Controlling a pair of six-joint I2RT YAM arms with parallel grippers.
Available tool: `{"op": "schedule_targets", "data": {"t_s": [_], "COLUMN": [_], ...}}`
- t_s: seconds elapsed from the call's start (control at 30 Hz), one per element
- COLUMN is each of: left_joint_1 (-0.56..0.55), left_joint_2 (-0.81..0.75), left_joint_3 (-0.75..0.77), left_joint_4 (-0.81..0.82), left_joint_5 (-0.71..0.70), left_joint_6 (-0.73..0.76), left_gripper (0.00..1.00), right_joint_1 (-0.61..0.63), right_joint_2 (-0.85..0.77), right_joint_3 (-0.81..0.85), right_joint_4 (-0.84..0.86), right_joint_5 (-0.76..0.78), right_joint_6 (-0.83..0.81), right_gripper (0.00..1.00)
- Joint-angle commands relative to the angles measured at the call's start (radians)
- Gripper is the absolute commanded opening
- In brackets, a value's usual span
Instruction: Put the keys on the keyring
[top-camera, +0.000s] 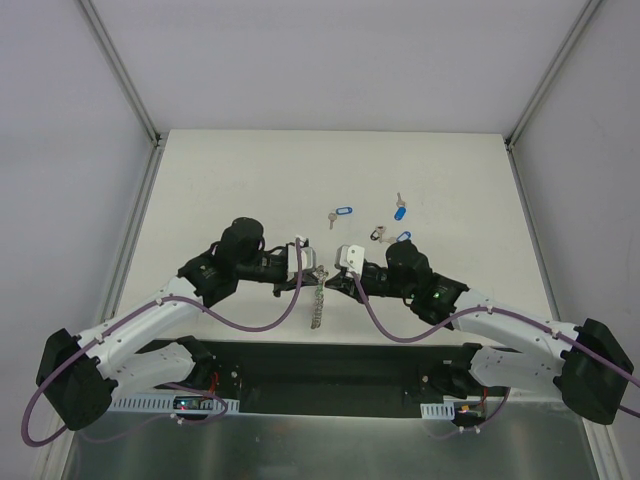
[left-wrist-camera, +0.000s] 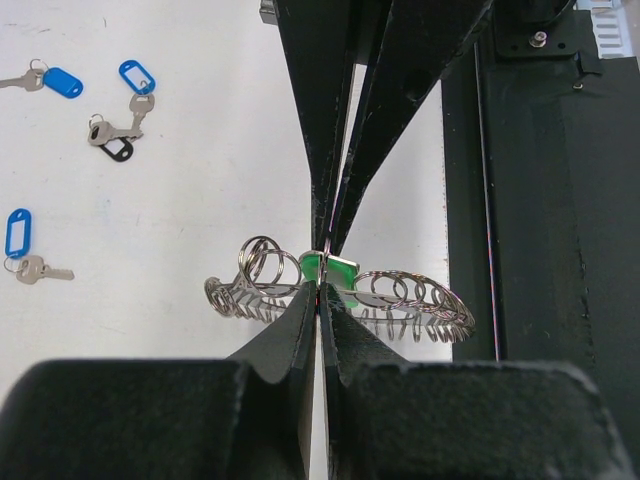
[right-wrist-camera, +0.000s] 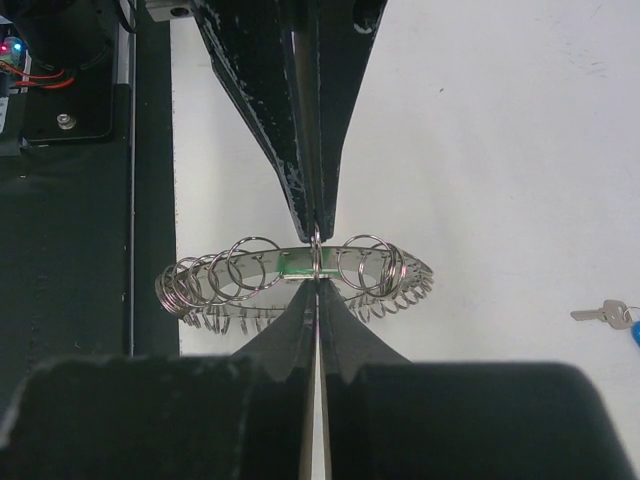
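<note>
The keyring (top-camera: 316, 305) hangs between my two grippers at mid-table, chain-like and edge-on. In the left wrist view my left gripper (left-wrist-camera: 320, 292) is shut on the keyring's (left-wrist-camera: 420, 300) rim. The green tag (left-wrist-camera: 340, 270) sits just behind its tips, against the right fingers (left-wrist-camera: 330, 150). In the right wrist view my right gripper (right-wrist-camera: 318, 284) is shut at the keyring's (right-wrist-camera: 210, 280) near band, by the green tag. The left fingers (right-wrist-camera: 290, 130) pinch a small split ring opposite. Three blue-tagged keys (top-camera: 342, 212) (top-camera: 401, 212) (top-camera: 403, 237) lie loose on the table.
The loose keys also show in the left wrist view (left-wrist-camera: 18, 232) (left-wrist-camera: 62, 82) (left-wrist-camera: 137, 76), with a dark-tagged key (left-wrist-camera: 117, 150) among them. The black base bar (top-camera: 320, 365) runs along the near edge. Grey walls and metal posts (top-camera: 125, 80) enclose the white table.
</note>
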Motion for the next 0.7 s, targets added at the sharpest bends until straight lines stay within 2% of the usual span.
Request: {"op": "schedule_targets", "data": {"t_s": [0.0, 0.67], "left_joint_1": [0.012, -0.002], "left_joint_2": [0.013, 0.078], "left_joint_3": [0.012, 0.060], "left_joint_4": [0.043, -0.023], "left_joint_5": [0.042, 0.070], "left_joint_6": [-0.005, -0.016], "left_gripper": [0.00, 0.00], "right_joint_1": [-0.001, 0.009], "right_joint_2": [-0.021, -0.010], "right_joint_3": [0.004, 0.017], "right_joint_4": [0.067, 0.060], "right_joint_5": [-0.031, -0.071], "right_joint_6": [0.008, 0.005], "right_gripper": [0.01, 0.01]}}
